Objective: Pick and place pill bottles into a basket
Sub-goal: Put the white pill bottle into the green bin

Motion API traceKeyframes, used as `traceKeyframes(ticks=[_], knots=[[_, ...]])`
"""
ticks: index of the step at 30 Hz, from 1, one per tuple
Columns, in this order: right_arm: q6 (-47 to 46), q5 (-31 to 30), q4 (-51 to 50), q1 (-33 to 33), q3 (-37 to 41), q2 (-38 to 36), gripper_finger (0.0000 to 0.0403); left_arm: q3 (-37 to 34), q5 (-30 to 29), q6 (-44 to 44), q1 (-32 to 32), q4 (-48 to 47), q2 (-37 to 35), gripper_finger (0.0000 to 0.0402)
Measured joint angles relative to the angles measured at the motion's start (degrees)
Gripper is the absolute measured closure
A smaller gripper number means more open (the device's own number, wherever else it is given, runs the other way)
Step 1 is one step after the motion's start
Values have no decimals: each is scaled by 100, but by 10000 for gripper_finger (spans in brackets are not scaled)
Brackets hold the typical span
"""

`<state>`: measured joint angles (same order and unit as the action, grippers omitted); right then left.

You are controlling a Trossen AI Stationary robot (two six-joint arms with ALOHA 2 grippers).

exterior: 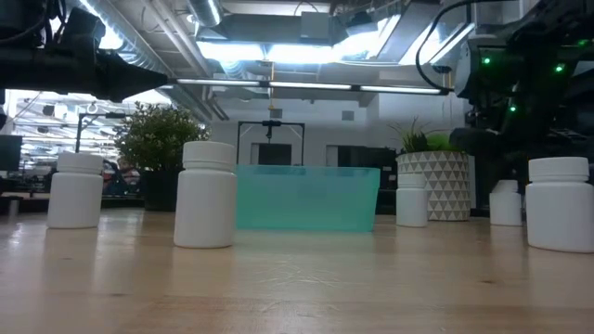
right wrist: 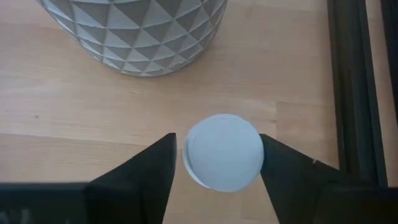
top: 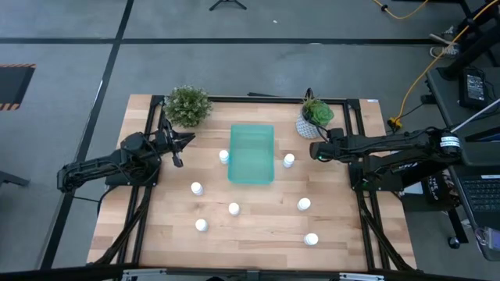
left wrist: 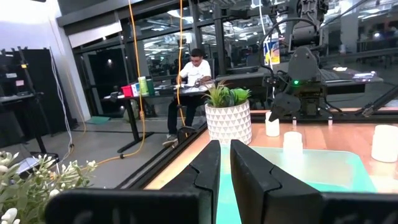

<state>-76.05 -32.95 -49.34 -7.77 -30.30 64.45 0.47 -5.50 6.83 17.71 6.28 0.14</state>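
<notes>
Several white pill bottles stand on their bases around the teal basket (top: pixel 251 154), for instance one bottle (top: pixel 224 156) at its left and one bottle (top: pixel 289 160) at its right. My right gripper (right wrist: pixel 217 146) is open, pointing down beside the white patterned pot (right wrist: pixel 137 31). Its fingers stand on either side of another pill bottle (right wrist: pixel 222 152), close to its cap. That bottle is hidden under the gripper (top: pixel 316 149) in the high view. My left gripper (left wrist: pixel 225 168) (top: pixel 187 140) is shut and empty, raised left of the basket.
A leafy potted plant (top: pixel 187 105) stands at the far left and the white patterned pot with a plant (top: pixel 312 121) at the far right. Black frame rails (top: pixel 355 195) run along the table's sides. More bottles (top: pixel 233 208) are scattered over the near half.
</notes>
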Motion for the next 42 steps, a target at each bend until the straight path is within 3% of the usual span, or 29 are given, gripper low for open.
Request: traceKeyframes(ticks=[10, 21, 42], knots=[[14, -20, 0, 0, -4, 0, 248, 0, 0, 0, -1, -2, 0, 368], [675, 187, 335, 4, -44, -4, 248, 0, 0, -2, -1, -2, 0, 368], [2794, 210, 1276, 705, -1395, 0, 248, 1, -1, -2, 0, -4, 0, 368]])
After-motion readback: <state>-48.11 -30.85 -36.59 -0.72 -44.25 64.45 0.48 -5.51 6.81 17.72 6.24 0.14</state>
